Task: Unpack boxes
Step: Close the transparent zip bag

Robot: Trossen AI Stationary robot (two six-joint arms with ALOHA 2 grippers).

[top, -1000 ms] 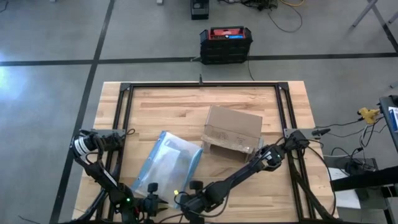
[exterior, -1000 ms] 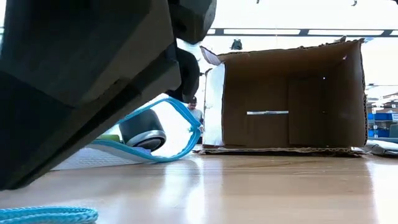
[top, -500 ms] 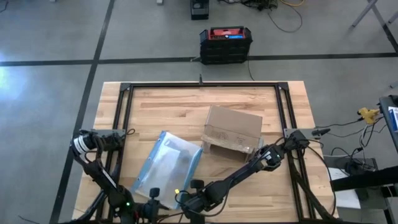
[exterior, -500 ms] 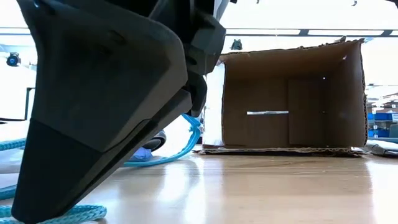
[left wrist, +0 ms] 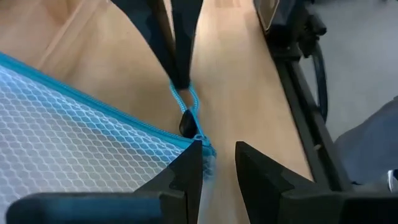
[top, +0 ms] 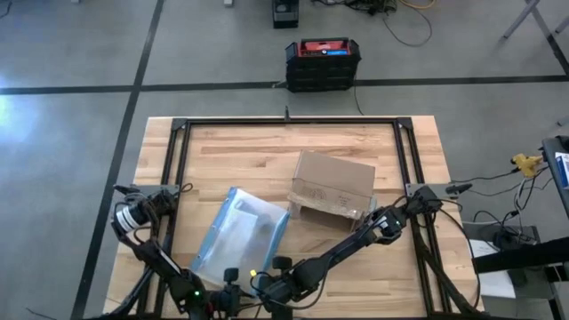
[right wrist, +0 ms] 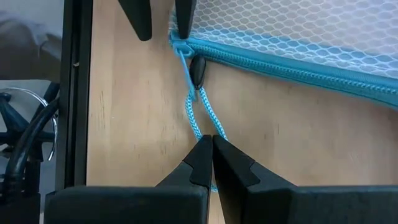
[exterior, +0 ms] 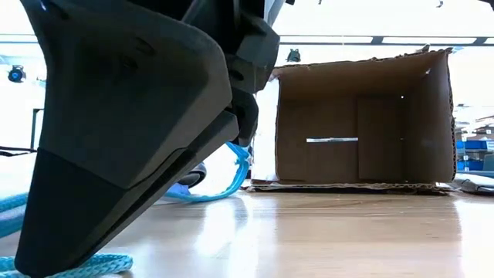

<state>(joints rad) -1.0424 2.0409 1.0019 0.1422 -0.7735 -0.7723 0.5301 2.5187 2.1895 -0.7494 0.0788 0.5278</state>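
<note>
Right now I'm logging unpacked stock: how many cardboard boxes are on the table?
1: the cardboard box lies right of the table's middle, its open side facing the low camera, beside the mesh pouch.

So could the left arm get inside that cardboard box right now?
Probably not directly. The left gripper sits at the near table edge by the mesh pouch's corner, and the pouch lies between it and the cardboard box, whose opening faces the near edge.

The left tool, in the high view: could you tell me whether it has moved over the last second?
Yes. The left tool has slid along the table's near edge toward the right tool, closing on the pouch corner.
</note>
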